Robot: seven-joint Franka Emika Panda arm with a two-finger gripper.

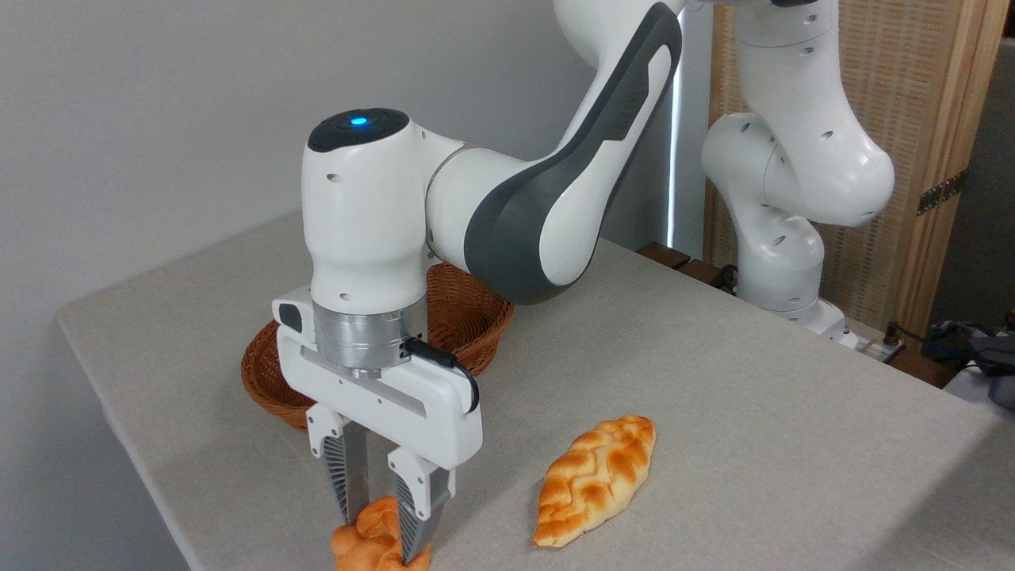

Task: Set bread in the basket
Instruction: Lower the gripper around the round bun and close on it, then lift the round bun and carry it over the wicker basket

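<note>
The bread (379, 541), a small knotted bun with a glossy orange crust, lay on the table (714, 396) at its nearest edge, partly cut off by the bottom of the view. The gripper (383, 530) stood over it, pointing straight down, its two ribbed fingers (346, 472) open to either side of the bun; the bun bulged out to the left of the left finger and sat between the tips, the fingers only starting to close on the bread, which rested on the cloth. Just to the right of the bread, apart from it, lay the longer braided loaf (595, 480), angled up and away. Behind the bread, past the gripper's white body, sat the basket (468, 317), reddish-brown wicker, largely hidden by the wrist, with only its rim showing on both sides. Farther back and right of the bread rose the arm's base (781, 262), before a slatted wooden screen (912, 119)
</note>
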